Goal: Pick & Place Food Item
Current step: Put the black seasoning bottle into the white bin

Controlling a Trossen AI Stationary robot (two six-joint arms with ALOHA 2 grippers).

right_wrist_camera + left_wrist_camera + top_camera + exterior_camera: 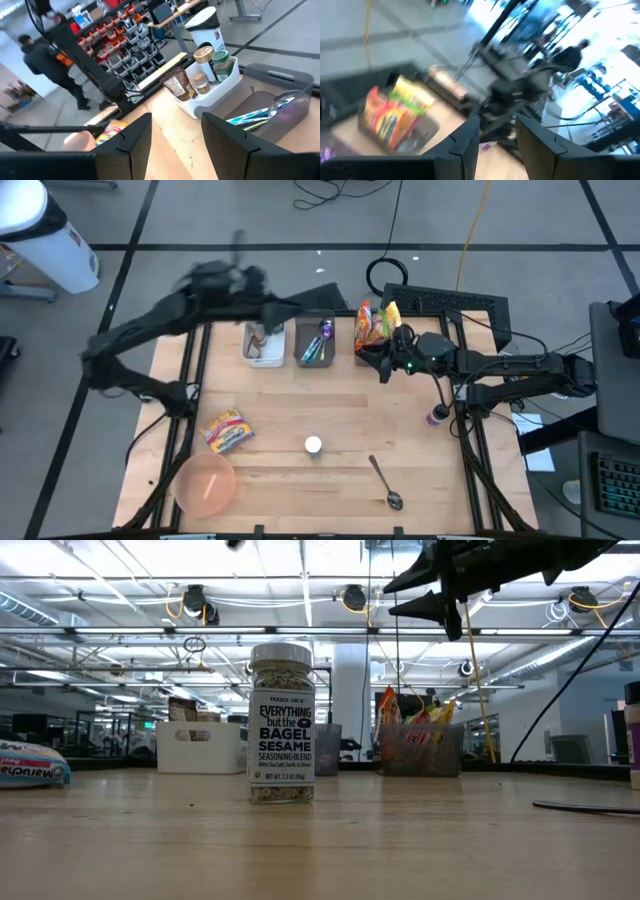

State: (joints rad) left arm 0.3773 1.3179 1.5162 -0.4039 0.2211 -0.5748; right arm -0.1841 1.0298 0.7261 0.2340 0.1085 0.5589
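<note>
A bagel seasoning jar [281, 722] stands upright on the table's near middle [313, 445]. A ramen packet [228, 430] lies flat to its left. Snack packets [375, 325] stick up out of a grey bin at the far right. My left gripper [497, 120] hangs high over the far edge by the white bin [265, 342], blurred in the high view [288, 310]. It is open, with nothing between its fingers. My right gripper [176, 120] hovers level just in front of the snack bin [383, 363], open and holding nothing.
The white bin [210, 95] holds jars and a packet. A grey bin [315, 345] holds cutlery. A pink bowl [205, 483] sits near left, a spoon [385, 483] near right, and a black-capped bottle [437, 416] by the right edge. A person [45, 65] stands in the room beyond.
</note>
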